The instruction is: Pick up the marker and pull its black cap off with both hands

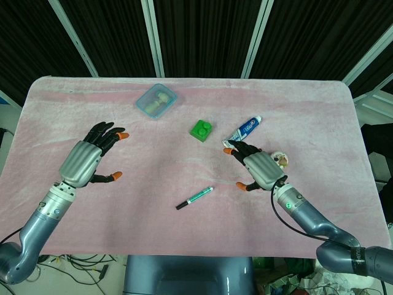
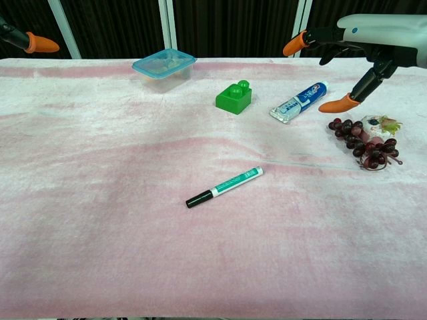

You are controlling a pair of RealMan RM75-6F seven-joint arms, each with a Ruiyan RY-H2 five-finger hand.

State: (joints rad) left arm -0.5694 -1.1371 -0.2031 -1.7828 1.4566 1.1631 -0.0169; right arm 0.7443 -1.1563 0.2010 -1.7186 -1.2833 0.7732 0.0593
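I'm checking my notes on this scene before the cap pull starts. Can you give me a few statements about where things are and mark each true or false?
1. The marker lies on the pink cloth, touched by neither hand. True.
2. The right hand holds the marker. False: it hovers open, holding nothing.
3. The black cap is still on the marker. True.
4. The green block sits inside the lidded box. False: it stands on the cloth, apart from the box.
5. The left hand is open with fingers spread. True.
6. The toothpaste tube lies left of the block. False: it lies to the block's right.
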